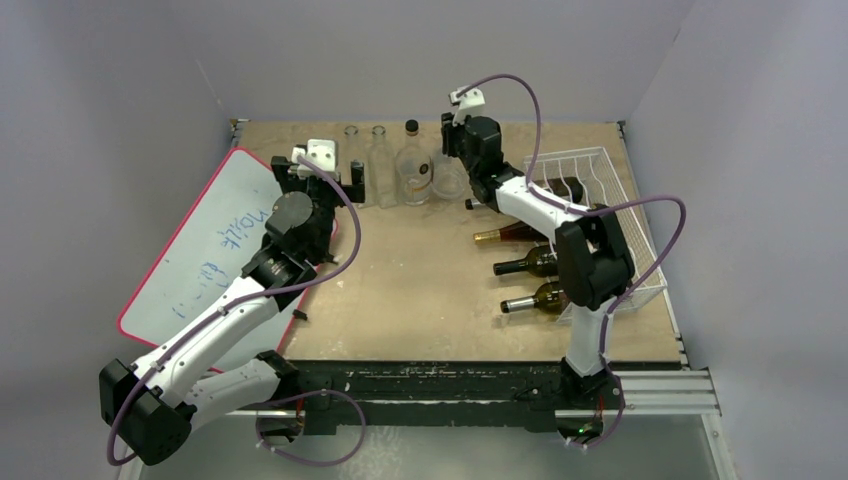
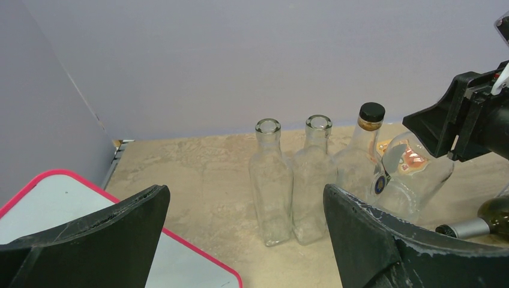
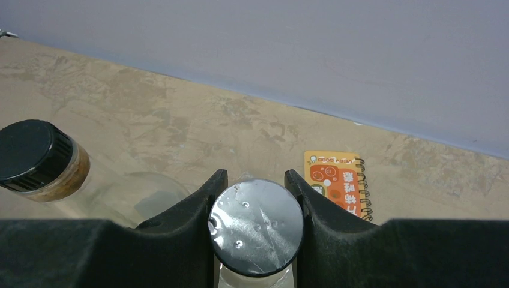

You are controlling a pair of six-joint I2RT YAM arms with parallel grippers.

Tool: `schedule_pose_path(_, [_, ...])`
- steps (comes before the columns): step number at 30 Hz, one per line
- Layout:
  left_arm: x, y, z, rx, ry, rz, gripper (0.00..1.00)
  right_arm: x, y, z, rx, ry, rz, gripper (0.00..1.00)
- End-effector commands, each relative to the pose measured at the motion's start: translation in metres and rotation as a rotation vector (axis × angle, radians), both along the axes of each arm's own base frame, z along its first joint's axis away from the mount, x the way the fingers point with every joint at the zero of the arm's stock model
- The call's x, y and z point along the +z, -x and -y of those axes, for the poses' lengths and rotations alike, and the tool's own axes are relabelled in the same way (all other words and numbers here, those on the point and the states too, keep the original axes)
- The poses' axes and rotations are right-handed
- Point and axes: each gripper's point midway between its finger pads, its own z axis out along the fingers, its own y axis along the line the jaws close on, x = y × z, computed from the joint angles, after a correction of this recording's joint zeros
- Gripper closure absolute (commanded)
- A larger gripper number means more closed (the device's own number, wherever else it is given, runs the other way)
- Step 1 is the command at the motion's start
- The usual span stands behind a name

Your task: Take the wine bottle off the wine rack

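Gripping the silver cap of a clear round-bodied glass bottle (image 3: 255,225), the right hand (image 3: 255,180) has its black fingers (image 3: 198,210) pressed against either side of the cap. That bottle stands upright at the back of the tan table (image 1: 420,290), at the right end of a row with a clear black-capped bottle (image 2: 360,156) and two clear square open-mouthed bottles (image 2: 292,180). A small orange spiral notebook (image 3: 336,180) lies flat just behind it.

The left hand (image 2: 246,207) is spread wide and holds nothing, near the row over the edge of the red-edged whiteboard (image 1: 215,250).

The white wire wine rack (image 1: 610,170) sits at the table's right side. Four dark wine bottles (image 1: 530,265) lie on it side by side, necks pointing left past its edge.
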Motion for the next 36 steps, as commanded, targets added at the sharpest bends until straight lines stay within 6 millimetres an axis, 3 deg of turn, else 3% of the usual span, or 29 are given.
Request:
schedule_pose_path(1, [0.030,0.005,-0.004,0.005,0.041,0.068,0.00,0.116,0.002,-0.002,0.004,-0.192,0.295,0.92])
schedule_pose_path(11, [0.027,0.004,-0.004,0.013,0.033,0.062,0.00,0.091,-0.005,-0.015,0.042,-0.154,0.190,0.46])
schedule_pose_path(14, [0.025,0.002,-0.004,0.018,0.025,0.055,0.00,0.091,-0.003,-0.011,0.024,-0.135,0.170,0.30])
schedule_pose_path(20, [0.026,0.003,-0.005,0.018,0.028,0.057,0.00,0.122,0.017,0.013,-0.039,-0.097,0.171,0.07])
schedule_pose_path(24, [0.026,0.003,-0.005,0.018,0.029,0.059,0.00,0.137,0.046,0.035,-0.068,-0.074,0.150,0.00])
schedule_pose_path(27, [0.028,0.003,-0.005,0.018,0.031,0.060,0.00,0.138,0.077,0.052,-0.058,-0.040,0.129,0.00])
schedule_pose_path(36, [0.029,0.005,-0.007,0.023,0.046,0.067,0.00,0.069,0.163,0.089,-0.036,0.005,-0.097,0.00])
